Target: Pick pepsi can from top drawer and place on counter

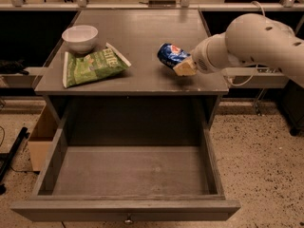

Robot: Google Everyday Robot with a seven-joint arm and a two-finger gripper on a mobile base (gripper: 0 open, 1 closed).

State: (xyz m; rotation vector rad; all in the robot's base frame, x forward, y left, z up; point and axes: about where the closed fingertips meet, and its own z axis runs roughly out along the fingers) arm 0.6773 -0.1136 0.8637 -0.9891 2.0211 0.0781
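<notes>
Fingers (184, 69) gripping pepsi can (170, 54) at counter (142, 30) right, bowl (80, 37), bag (92, 66) occupying left

My cream claw (178, 63) over grey counter (142, 32), clamped on blue can (169, 54), red-white logo. Left of it: green bag (90, 66), white bowl (80, 37). Below: grey drawer (128, 170), speckled floor (256, 146).

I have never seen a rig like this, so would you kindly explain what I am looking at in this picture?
This is a single camera view, looking down at a grey cabinet from its front; where the camera is mounted is not known. The thick white tube on the right is a robot arm. Its end effector, the grasping part, is over the right side of the counter and is clamped on a tilted blue pepsi can. A white bowl and a green snack bag lie on the counter's left side. Below, the top drawer is pulled open, and its visible floor is bare.
</notes>
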